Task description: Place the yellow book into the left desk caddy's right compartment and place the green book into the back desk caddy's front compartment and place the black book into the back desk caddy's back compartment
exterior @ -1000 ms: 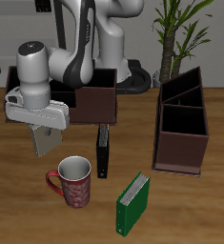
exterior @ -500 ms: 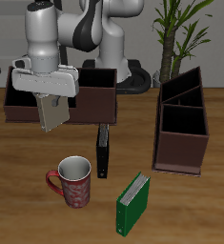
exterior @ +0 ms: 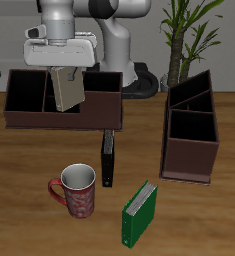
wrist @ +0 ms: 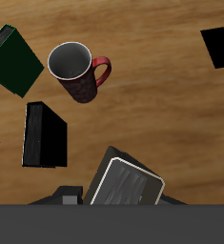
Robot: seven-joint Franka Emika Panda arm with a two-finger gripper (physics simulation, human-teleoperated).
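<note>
The back desk caddy is a wide brown box that lies long side on at the back of the table. Above it hangs the gripper. It is closed on the yellow book and grips it by its top edge. The book hangs in the air in front of the box, its long side going up and down, a bit tilted. Its bottom end points down at the box. In the wrist view the book's top end is hidden behind the dark gripper body, but the fingers can partly be seen there.

A red mug stands near the table's front edge. Beside it the black book stands on edge, its long side running from front to back. The green book stands on edge nearer the front, tilted. The left desk caddy stands end on, well apart from the gripper. A plant stands behind it.
</note>
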